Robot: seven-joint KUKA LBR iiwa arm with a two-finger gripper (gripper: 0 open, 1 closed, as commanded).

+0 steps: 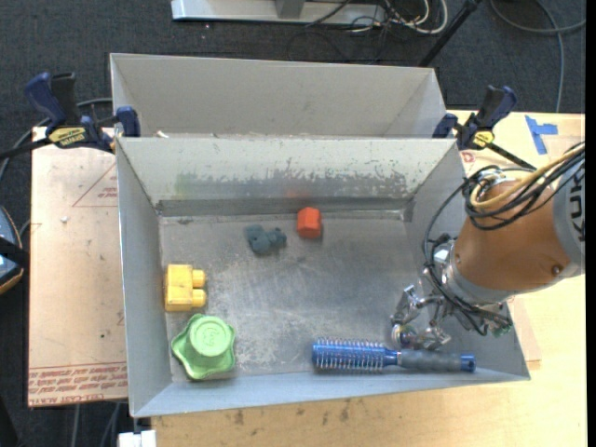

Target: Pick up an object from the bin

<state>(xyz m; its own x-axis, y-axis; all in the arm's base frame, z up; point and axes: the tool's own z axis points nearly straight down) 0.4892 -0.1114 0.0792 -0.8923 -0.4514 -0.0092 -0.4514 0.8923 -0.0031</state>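
A dark floor (93,26) lies behind the grey metal bin (279,170), whose scuffed bottom carries a few scattered things. The arm comes in over the bin's right wall, its orange cover (507,250) wrapped in cables, and its pincer (416,329) hangs low in the near right corner. Whether the pincer is spread or pressed together cannot be told from this angle, and nothing can be seen held in it.

Just below it, along the near wall, lies a blue hairbrush (349,356), bristle head to the left and darker handle to the right; the pincer is over the handle's inner end. Well apart on the left stand a green cup (205,345) and a yellow block (183,287). Near the far wall sit an orange cube (308,223) and a small dark blue-grey piece (266,240).
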